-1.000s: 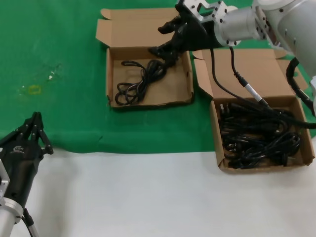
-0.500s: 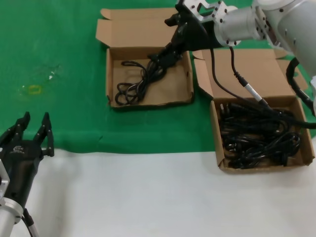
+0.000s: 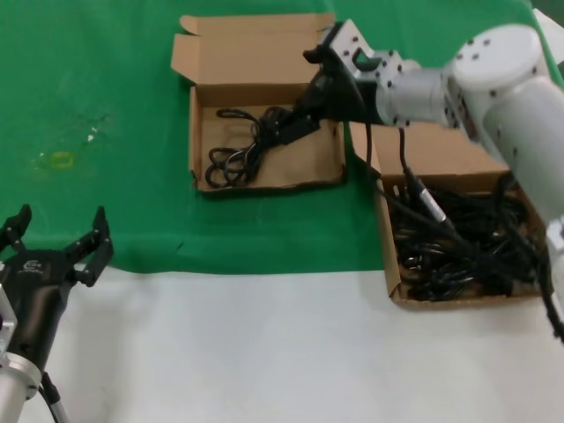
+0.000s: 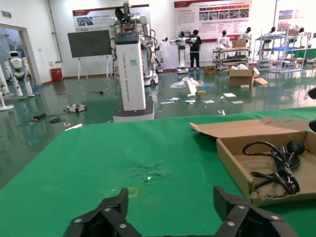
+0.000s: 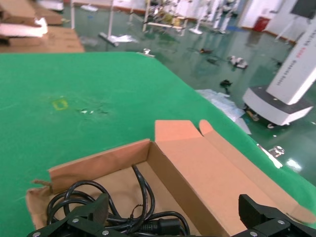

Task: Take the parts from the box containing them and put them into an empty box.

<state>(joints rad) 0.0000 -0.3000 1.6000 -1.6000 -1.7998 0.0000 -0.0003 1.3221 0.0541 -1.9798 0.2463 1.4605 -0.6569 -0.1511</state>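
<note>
From the head camera, my right gripper (image 3: 295, 119) hangs over the far box (image 3: 267, 176), jaws spread, nothing held, so the cord (image 3: 249, 145) lies loose inside. The near box (image 3: 395, 291) holds the remaining cords (image 3: 458, 247).

Left wrist: my left gripper (image 4: 173, 217) waits wide open, empty.

Right wrist: that cord lies just beneath the fingers.

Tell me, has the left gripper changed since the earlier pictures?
Yes. The left gripper has opened wide, at the same spot by the green cloth edge.
</note>
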